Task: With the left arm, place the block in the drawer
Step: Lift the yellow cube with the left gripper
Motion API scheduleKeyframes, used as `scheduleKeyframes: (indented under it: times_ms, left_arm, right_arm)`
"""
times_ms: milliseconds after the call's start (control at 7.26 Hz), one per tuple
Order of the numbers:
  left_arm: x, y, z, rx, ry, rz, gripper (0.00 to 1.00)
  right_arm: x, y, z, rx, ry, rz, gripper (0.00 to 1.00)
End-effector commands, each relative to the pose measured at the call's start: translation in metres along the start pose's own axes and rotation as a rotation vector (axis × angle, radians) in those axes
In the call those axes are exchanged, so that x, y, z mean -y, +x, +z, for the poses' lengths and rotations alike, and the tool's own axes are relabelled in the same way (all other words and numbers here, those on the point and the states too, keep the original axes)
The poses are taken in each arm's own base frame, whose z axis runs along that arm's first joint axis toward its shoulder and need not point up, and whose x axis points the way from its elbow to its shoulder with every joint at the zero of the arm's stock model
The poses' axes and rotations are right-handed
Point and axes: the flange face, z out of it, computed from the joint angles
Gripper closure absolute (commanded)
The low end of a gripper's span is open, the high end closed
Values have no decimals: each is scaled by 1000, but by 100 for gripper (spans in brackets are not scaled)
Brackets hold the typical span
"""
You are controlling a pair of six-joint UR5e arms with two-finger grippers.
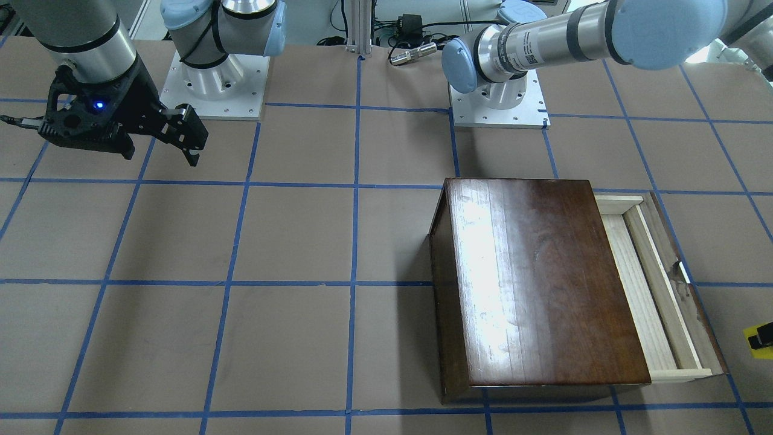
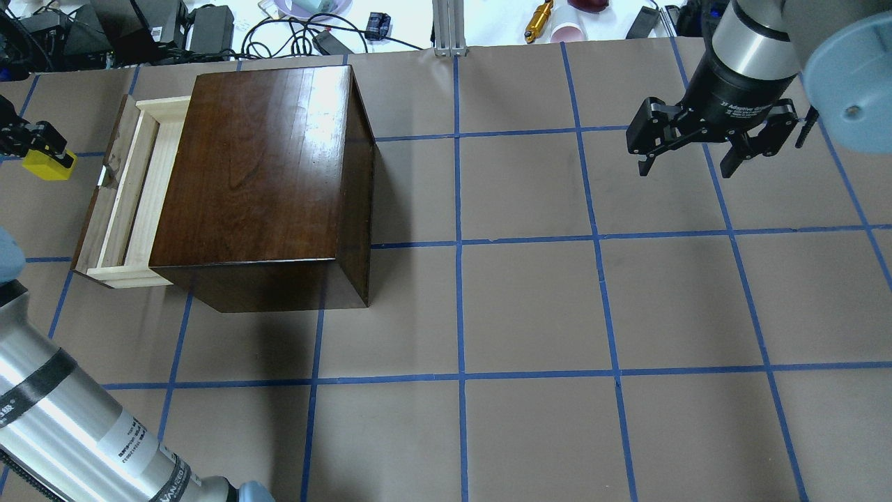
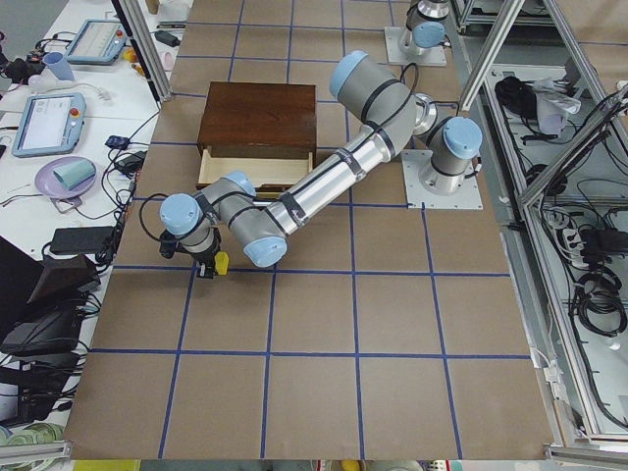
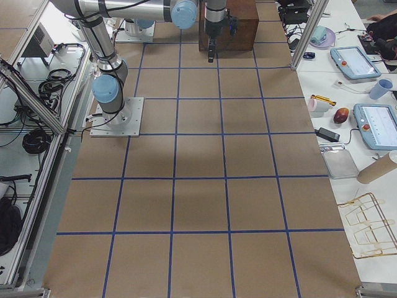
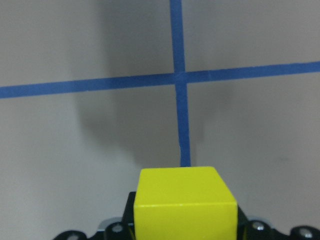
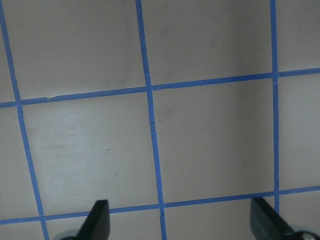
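Note:
The yellow block [image 5: 185, 205] sits between the fingers of my left gripper [image 2: 50, 148], which is shut on it. It hangs over the brown table paper just outside the drawer's dark front panel; the block [image 2: 45, 169] also shows at the far left of the overhead view and the block [image 1: 752, 332] at the right edge of the front view. The drawer [image 2: 132, 195] is pulled partway out of the dark wooden box [image 2: 265, 160], and its pale tray looks empty. My right gripper [image 2: 690, 164] hangs open far off, above bare table.
The box [image 1: 537, 284] stands on the paper-covered table [image 2: 529, 307], which is marked with a blue tape grid. Cables and small gear [image 2: 209, 24] lie beyond the far edge. Both arm bases [image 1: 211, 84] stand on the robot's side.

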Motion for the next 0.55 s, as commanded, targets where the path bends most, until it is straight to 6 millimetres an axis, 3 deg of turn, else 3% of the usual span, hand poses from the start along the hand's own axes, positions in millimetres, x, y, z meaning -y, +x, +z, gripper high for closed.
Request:
scheduleKeyframes:
  times_ms: [0,138,413]
  left_arm:
    - [-22,25,-64,7,-27,2,67]
    - [-31,37,-87,22,-40,5,67]
    - [-36,87,-112,0,-85,24,69]
  right_arm:
    - [0,0,0,0,0,0,0]
    - [0,0,0,-1,0,0,0]
    - [0,0,1,0,-2,0,0]
